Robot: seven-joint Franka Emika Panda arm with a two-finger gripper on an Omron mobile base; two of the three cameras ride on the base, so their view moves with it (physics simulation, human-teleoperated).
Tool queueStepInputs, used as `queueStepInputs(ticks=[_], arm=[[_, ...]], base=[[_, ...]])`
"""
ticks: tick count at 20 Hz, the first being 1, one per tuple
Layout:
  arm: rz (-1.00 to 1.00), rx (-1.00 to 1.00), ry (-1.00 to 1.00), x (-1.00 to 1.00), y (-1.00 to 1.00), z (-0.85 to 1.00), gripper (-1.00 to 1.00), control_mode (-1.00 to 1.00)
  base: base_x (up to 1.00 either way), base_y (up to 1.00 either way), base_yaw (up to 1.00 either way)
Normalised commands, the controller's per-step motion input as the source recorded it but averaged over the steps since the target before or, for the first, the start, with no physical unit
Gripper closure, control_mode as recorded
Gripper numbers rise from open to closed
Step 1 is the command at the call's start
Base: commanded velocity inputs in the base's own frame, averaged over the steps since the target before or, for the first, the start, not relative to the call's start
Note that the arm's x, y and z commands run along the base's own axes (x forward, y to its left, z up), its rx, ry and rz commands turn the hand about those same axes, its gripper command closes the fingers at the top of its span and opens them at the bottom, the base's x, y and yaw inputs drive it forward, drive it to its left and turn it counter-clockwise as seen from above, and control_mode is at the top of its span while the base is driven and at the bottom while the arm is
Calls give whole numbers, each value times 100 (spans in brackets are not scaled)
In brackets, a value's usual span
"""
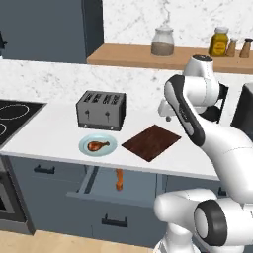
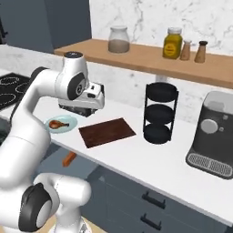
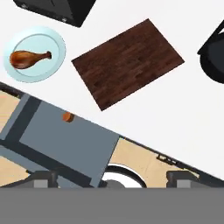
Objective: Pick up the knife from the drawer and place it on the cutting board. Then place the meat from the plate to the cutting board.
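Knife (image 1: 118, 179): one, lying flat in the open drawer (image 1: 94, 184) below the bench (image 1: 54, 136), orange-brown handle visible; blade hard to make out. In the hand view just the handle end shows as a small orange spot, at the bench edge over the drawer floor.

Cutting board (image 1: 151, 142): one, dark reddish-brown, lying flat and bare on the bench, set askew to the bench edge.

Plate (image 1: 87, 148): one, pale blue-green, just left of the cutting board, apart from it.

Meat (image 1: 98, 145): one drumstick, lying on the plate.

Toaster (image 1: 101, 109): one, behind the plate; in the hand view cut off by the upper edge.

Tiered rack (image 2: 159, 113): one, black, right of the cutting board; largely cut off in the hand view.

Pincer (image 3: 110, 178): high above the bench near the cutting board, fingers (image 3: 43, 179) spread wide apart, nothing between them. Fingertips are partly cut off at the bottom of the hand view.
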Motion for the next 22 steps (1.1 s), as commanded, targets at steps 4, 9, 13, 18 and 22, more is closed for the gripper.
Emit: queueStepInputs(ticks=[4, 9, 13, 18, 22], arm=[[0, 0, 0, 0, 0, 0, -100, 100], [0, 0, 0, 0, 0, 0, -100, 100], [0, 0, 0, 0, 0, 0, -100, 100], [0, 0, 0, 0, 0, 0, -100, 100], [0, 0, 0, 0, 0, 0, -100, 100]], base=[[0, -16, 71], [-3, -36, 59], [-24, -26, 25], [-43, -24, 3], [-41, -30, 2]])
